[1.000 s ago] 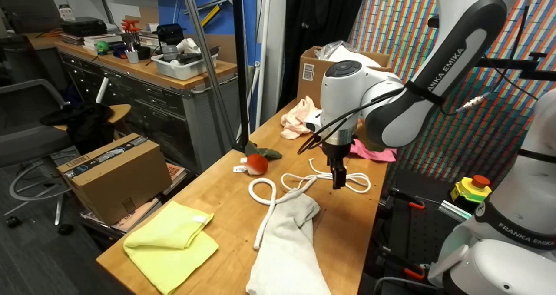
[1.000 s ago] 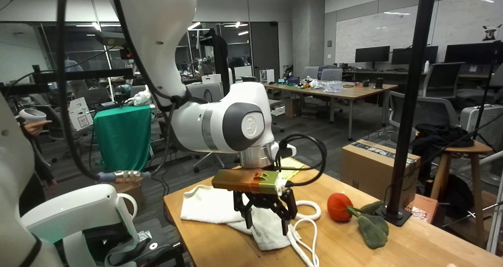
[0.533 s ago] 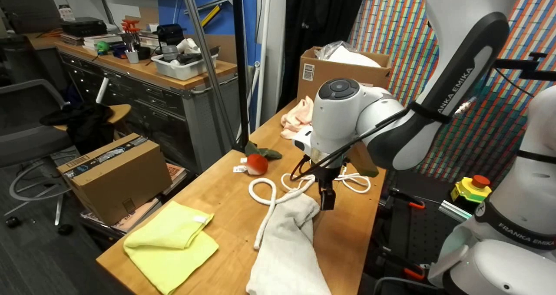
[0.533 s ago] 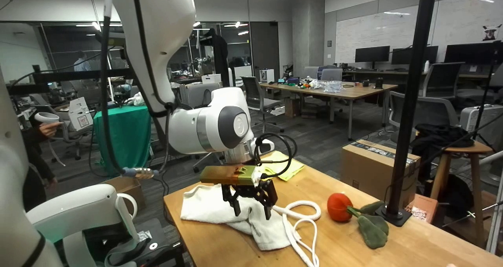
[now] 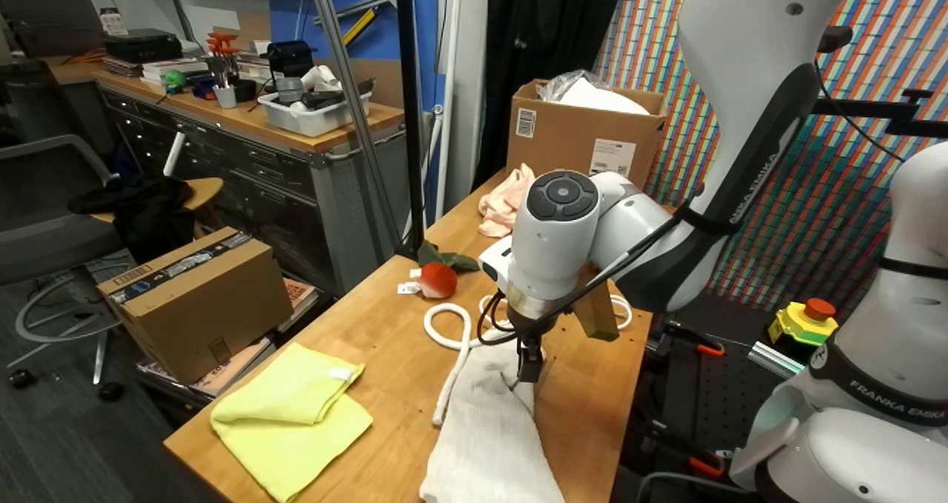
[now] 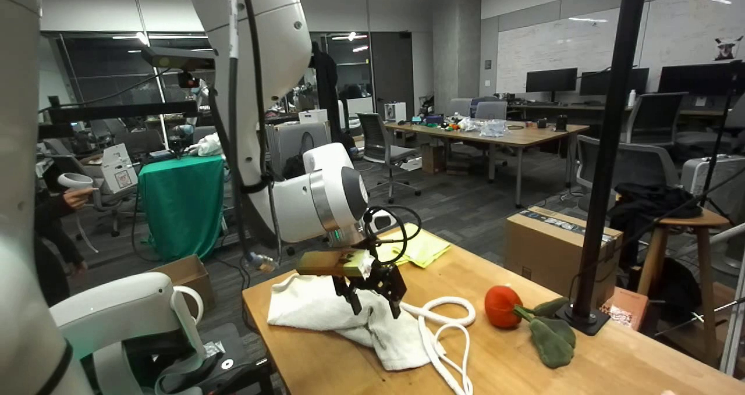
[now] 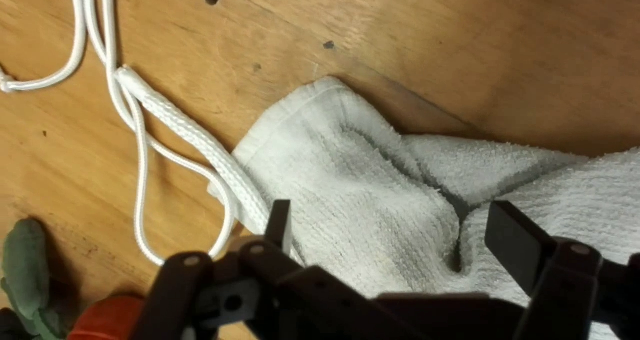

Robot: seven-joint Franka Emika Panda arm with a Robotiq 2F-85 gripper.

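A wooden table [image 5: 404,384] bears the cloths, and its flat top lets them lie limp without support. The robot arm [image 5: 748,66] leans in above the white towel [image 5: 489,436], its wrist bent so that the gripper [image 7: 392,225] points down at it. Well beyond the towel, in an exterior view, a cardboard box [image 5: 555,144] is filled past its rim, so plastic wrap shows at the top.

The towel itself lies on the table below the gripper, one end rumpled; the deep crease in the wrist view probably comes from cloth doubled over there. A yellow cloth [image 5: 296,407] lies apart beside the towel, its folded part seemingly held down by its own weight. A white rope [image 7: 195,134] lies in loops beside the towel's rumpled end and runs along its edge, the curls perhaps due to a springy cord. Beyond the towel, near the box, a peach cloth [image 5: 507,199] sits crumpled. Apart from the towel, past the rope, a soft toy [image 6: 504,306] rests on its side, probably because its round red part cannot stand.

The gripper's fingertips [image 7: 520,245] are spread wide with nothing pinched, a spacing that leaves room for the raised fold seen between them. Whether they touch the towel I cannot tell.
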